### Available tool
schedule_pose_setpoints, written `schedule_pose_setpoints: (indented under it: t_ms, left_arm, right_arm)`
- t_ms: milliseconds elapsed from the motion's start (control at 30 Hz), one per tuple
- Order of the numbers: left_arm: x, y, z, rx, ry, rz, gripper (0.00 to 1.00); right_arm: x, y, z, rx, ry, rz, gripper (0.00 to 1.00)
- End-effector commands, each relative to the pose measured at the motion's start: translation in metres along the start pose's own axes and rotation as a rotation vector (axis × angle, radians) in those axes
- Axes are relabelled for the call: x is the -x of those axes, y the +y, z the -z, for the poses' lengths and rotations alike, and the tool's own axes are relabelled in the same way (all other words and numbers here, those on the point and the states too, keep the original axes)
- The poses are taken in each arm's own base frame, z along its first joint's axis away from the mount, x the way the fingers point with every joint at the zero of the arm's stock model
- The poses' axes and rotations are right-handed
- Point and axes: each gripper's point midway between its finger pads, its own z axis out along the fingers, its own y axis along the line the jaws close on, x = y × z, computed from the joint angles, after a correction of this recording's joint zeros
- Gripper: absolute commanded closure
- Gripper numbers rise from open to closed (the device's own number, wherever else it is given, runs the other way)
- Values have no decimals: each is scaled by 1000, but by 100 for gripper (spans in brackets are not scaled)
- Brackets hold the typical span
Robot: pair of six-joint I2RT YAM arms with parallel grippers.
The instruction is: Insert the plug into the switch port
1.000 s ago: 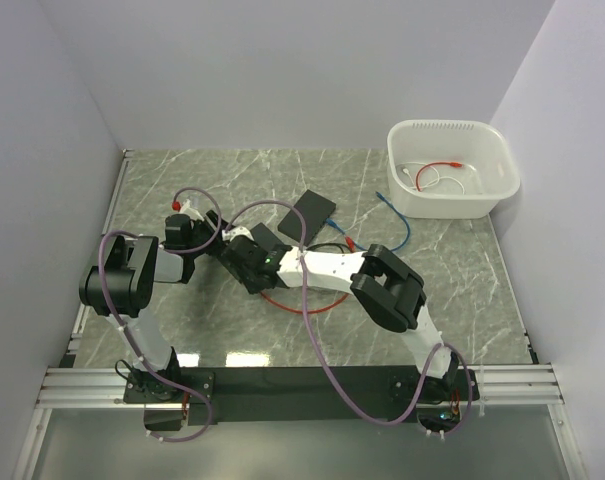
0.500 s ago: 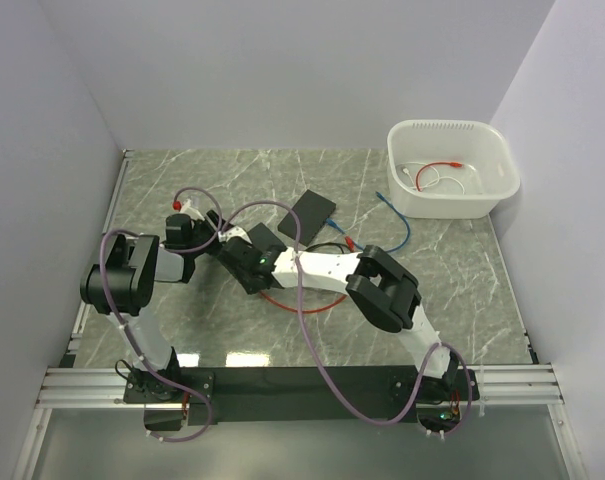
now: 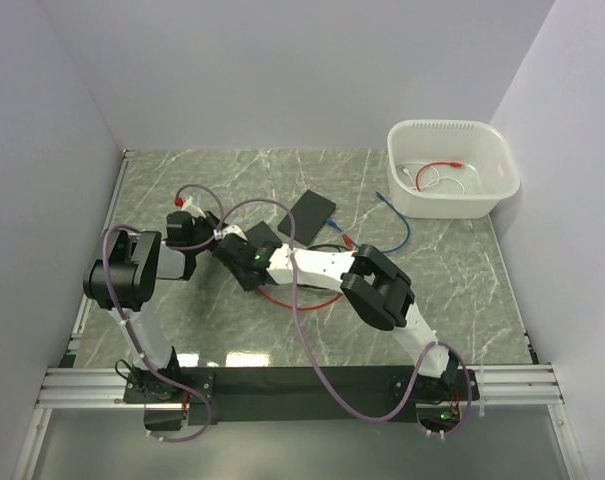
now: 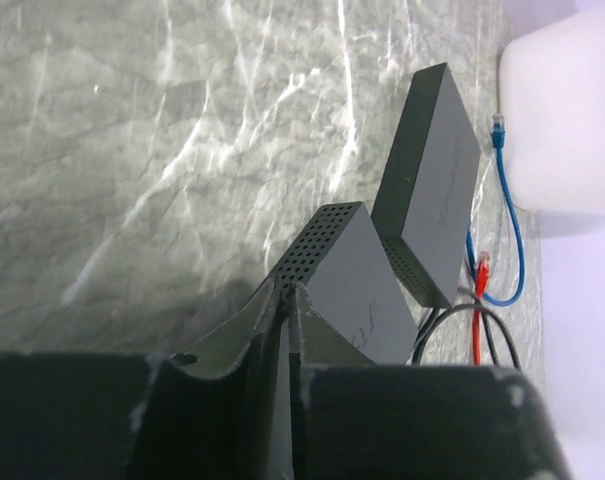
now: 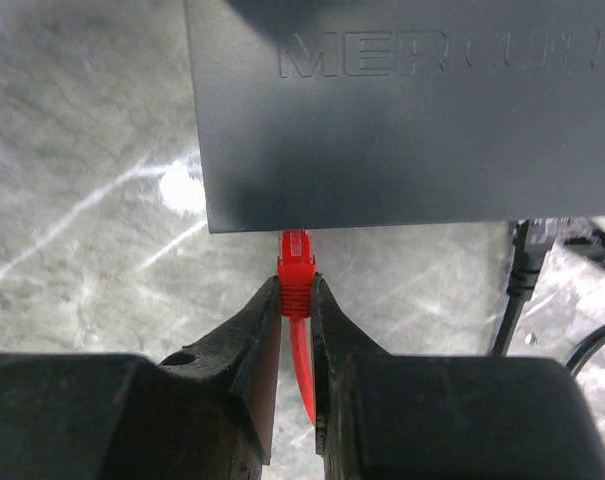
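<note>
The right end effector (image 5: 296, 285) is clamped on the red plug (image 5: 295, 252) just behind its head, jaws nearly together, with the red cable trailing back between them; the plug's nose sits right at the near edge of the network switch (image 5: 412, 110); whether it has entered a port I cannot tell, since the port face is hidden under that edge. The left end effector (image 4: 285, 298) is drawn almost shut at a corner of the switch, by its perforated side, and seems to nip the casing there to steady it.

To seat the plug well, I judge it should be kept square to the switch's edge and level with the port, then pushed slowly straight along its own axis; the left grip must brace the switch against that push; if the plug stalls, back off and realign rather than force it.

Well apart from the switch, on the right arm's side, stands a white tub (image 3: 502, 185); in it lie a pale looped cable (image 3: 422, 178) and a red-ended lead (image 3: 452, 163); a blue cable (image 3: 400, 222) lies on the tabletop (image 3: 232, 175) between switch and tub; a flat black box (image 3: 312, 212) lies just beyond the switch.
</note>
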Motion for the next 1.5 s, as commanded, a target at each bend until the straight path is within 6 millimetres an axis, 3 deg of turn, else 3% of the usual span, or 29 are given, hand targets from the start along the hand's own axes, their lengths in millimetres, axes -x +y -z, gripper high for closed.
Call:
schedule_pose_setpoints:
  t_ms: [0,233,367,633,833,1033,1067,1100,1333,1467]
  left_arm:
    - [-33,-7,0,-38,127,21,89]
    - [-34,-6,0,-35,130,18,93]
    - [-28,-16,5,-72,99,-3,89]
    - [5,-41,25,-80,-28,-68,75]
    - [30,-46,26,-35,-96,-60,65]
    - [63,-20,15,109,-156,-24,57]
    - [77,-24,9,111,-172,-29,56]
    - [70,-8,3,166,-133,-3,56]
    - [68,27,-14,261,-75,44,55]
    - [62,29,-20,268,-13,52,55]
  right_arm:
    - [70,-9,0,-1,-196,-69,100]
    - [90,-22,5,-10,-226,-84,100]
    - [78,-21,1,5,-206,-93,100]
    - [47,-20,-9,29,-163,-106,100]
    - [43,-18,-13,39,-165,-105,100]
    - [43,-20,-11,42,-174,-101,100]
    - [42,-20,-10,41,-174,-98,100]
    - [44,-21,-9,42,-178,-100,100]
    - [45,-20,-6,54,-183,-99,100]
    - [46,-18,-5,60,-187,-98,100]
